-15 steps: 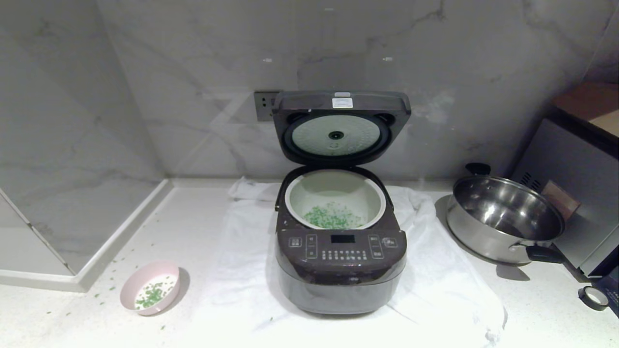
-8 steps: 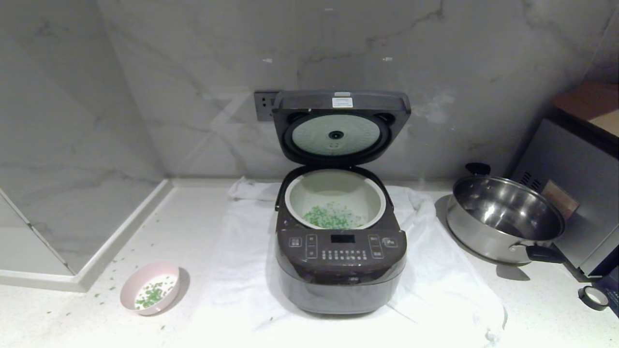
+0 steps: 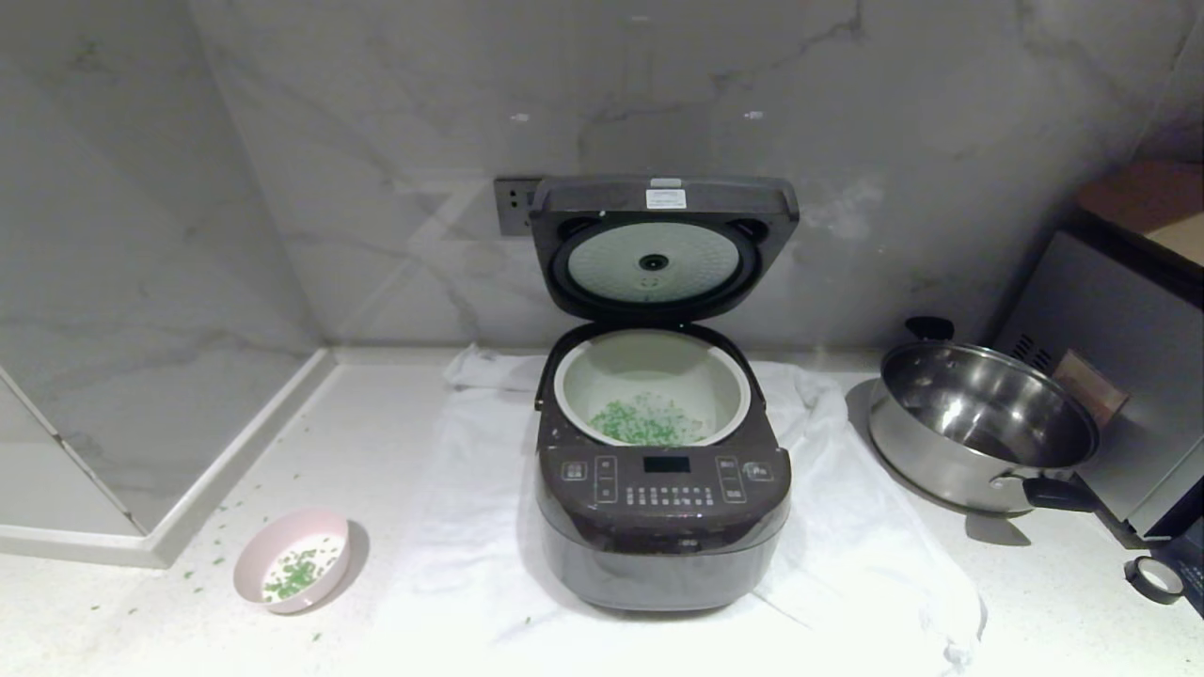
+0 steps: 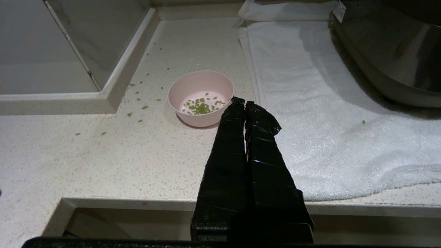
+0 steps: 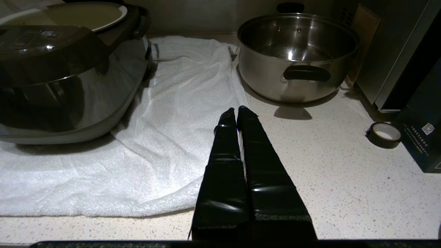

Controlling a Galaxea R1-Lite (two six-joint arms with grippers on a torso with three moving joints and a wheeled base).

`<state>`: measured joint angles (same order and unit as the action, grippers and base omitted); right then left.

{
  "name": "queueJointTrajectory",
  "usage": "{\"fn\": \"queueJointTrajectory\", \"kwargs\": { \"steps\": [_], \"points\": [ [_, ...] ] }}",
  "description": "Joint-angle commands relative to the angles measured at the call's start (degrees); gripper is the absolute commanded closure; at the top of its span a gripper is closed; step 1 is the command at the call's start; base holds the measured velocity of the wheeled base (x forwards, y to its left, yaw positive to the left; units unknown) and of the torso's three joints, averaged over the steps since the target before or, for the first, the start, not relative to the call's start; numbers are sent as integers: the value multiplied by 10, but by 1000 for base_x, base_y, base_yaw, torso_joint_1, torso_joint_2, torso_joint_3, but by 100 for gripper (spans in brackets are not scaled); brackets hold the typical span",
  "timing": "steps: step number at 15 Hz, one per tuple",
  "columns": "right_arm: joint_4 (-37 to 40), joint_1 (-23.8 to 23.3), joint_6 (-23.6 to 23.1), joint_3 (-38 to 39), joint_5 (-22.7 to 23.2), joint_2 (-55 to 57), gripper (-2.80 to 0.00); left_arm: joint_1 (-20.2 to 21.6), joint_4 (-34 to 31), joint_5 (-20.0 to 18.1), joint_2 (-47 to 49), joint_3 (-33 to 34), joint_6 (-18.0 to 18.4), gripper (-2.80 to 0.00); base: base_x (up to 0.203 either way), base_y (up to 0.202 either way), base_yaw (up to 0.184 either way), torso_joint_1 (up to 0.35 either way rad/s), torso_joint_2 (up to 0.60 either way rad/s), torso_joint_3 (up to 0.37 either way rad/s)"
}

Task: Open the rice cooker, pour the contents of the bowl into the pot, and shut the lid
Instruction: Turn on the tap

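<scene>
Nearest the cameras, both arms hang back at the front edge of the worktop (image 3: 150,621) and neither appears in the head view. In the left wrist view the left pincer (image 4: 244,102) has its black-taped fingers pressed together with no gap and nothing between them; the tips sit in the middle of the frame, overlapping the right rim of the bowl (image 4: 201,97), though whether they touch it cannot be told. In the right wrist view the right pincer (image 5: 236,110) is likewise closed tight and empty, its tips over the edge of the white towel (image 5: 165,137), with bare speckled worktop beside them.

In the head view the pale pink bowl (image 3: 293,560) sits upright at the lower left of the frame, on the bare worktop just left of the towel (image 3: 875,564), with a few green bits inside and stray bits scattered on the surface around it. A small roll of tape (image 3: 1153,579) lies at the lower right edge.

In the middle of the frame the rice cooker (image 3: 663,527) stands on the towel, its button panel facing the camera. The white-rimmed pot (image 3: 652,386) is seated in it, and the contents (image 3: 644,422) lie as a green patch on the pot's floor, toward its near side. The lid (image 3: 663,246) stands open and upright behind the pot, its round pale inner plate facing forward.

At the right, a steel pan (image 3: 983,425) with black handles rests on the worktop, just beside the towel's edge. Farthest back, a wall socket (image 3: 516,204) shows on the marble wall, just left of the raised lid.
</scene>
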<state>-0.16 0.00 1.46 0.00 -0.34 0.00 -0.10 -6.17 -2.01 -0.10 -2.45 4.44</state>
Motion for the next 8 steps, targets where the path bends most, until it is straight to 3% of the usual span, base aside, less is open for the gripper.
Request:
{"fn": "queueJointTrajectory", "kwargs": {
  "steps": [1, 8],
  "points": [
    [0, 0, 0, 2, 0, 0, 0, 0, 0, -1, 0, 0, 0, 0, 0, 0, 0, 0, 0, 0],
    [0, 0, 2, 2, 0, 0, 0, 0, 0, 0, 1, 0, 0, 0, 0, 0, 0, 0, 0, 0]
  ]
}}
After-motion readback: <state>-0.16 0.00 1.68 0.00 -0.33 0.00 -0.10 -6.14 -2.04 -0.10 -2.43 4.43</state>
